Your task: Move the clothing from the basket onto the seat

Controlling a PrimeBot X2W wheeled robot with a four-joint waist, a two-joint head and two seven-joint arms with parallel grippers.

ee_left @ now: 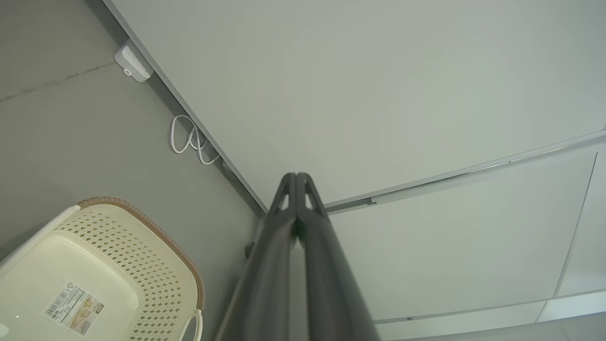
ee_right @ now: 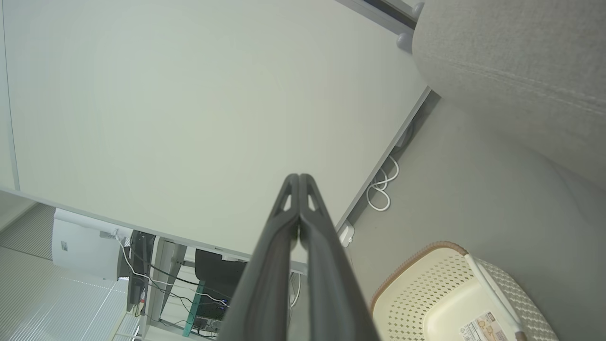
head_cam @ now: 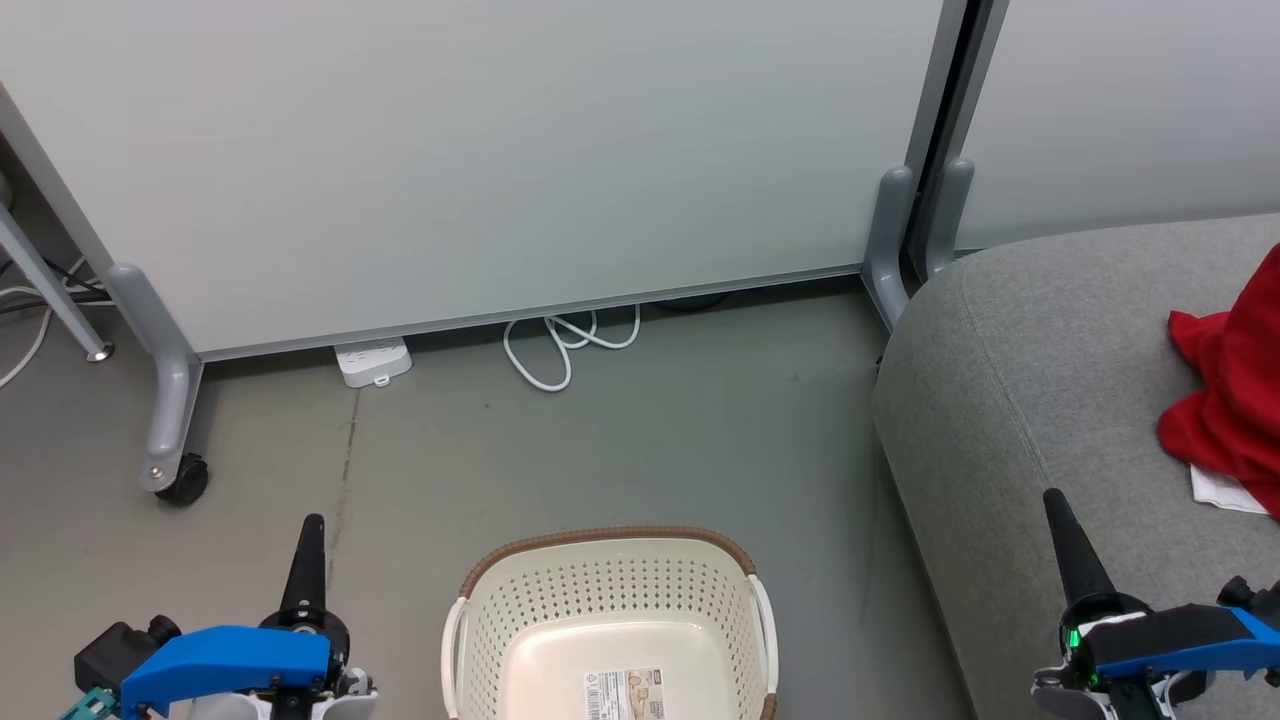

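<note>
Grey floor (head_cam: pixel 650 440) runs under a big pale wall panel (head_cam: pixel 500 150) that stands on grey legs, one with a black wheel (head_cam: pixel 186 480). On the right sits the big grey sofa (head_cam: pixel 1050 380) with its round edge. The white basket (head_cam: pixel 610 585) has holes in its sides and a brown rim. It stands on the floor near the sofa but not touching it, between the two arms in the head view.

The red clothing (head_cam: pixel 1235 400) lies in a heap on the sofa seat at the far right, well apart from the basket. A white bit peeks out at the bottom of the heap.

The left end effector (ee_left: pixel 296 177) is up over the floor to the left of the basket, and its two dark fingers are pressed together tip to tip. The right end effector (ee_right: pixel 299 176) shows by the near edge of the sofa, near the red heap but not touching it, and its fingers are pressed together too.

A white cable (head_cam: pixel 565 345) lies in loops at the foot of the panel. A small white power strip (head_cam: pixel 373 361) lies to its left. A sticker (head_cam: pixel 623 693) sits on the bare bottom of the basket.
</note>
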